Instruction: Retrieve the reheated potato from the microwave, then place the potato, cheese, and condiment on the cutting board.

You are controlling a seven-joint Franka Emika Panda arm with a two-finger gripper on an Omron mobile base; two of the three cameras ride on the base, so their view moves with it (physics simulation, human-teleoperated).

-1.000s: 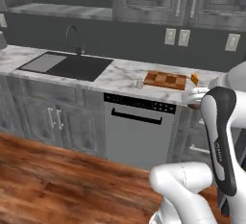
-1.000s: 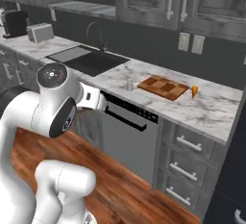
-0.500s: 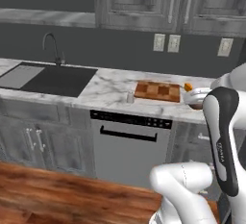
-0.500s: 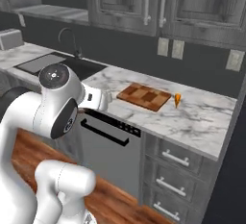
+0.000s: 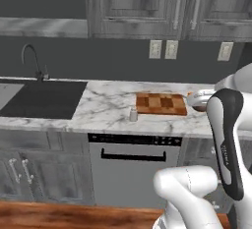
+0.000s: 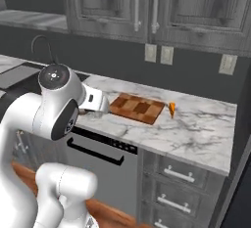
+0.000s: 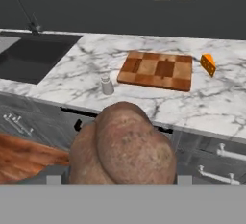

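A big brown potato [image 7: 125, 146] fills the bottom middle of the hand view; my gripper [image 5: 198, 100] is shut on it, and its fingertips are hidden behind the potato. I hold it in front of the counter edge, short of the checkered wooden cutting board [image 7: 156, 70] [image 5: 161, 103] [image 6: 137, 108]. An orange cheese wedge [image 7: 208, 64] [image 6: 172, 108] stands on the marble just right of the board. The small pale condiment shaker [image 7: 107, 85] [image 5: 133, 114] stands near the board's front left corner. The microwave is out of view.
A black sink [image 5: 39, 98] with a curved faucet [image 5: 32, 58] lies to the left on the marble counter [image 5: 103, 105]. A dishwasher [image 5: 135, 169] sits below the board, with drawers [image 6: 181, 183] to its right. Upper cabinets [image 6: 147, 7] hang above.
The base has driven on, so the counter looks nearer and the sink has slid left in both base views. The arm keeps its pose with the potato in the gripper.
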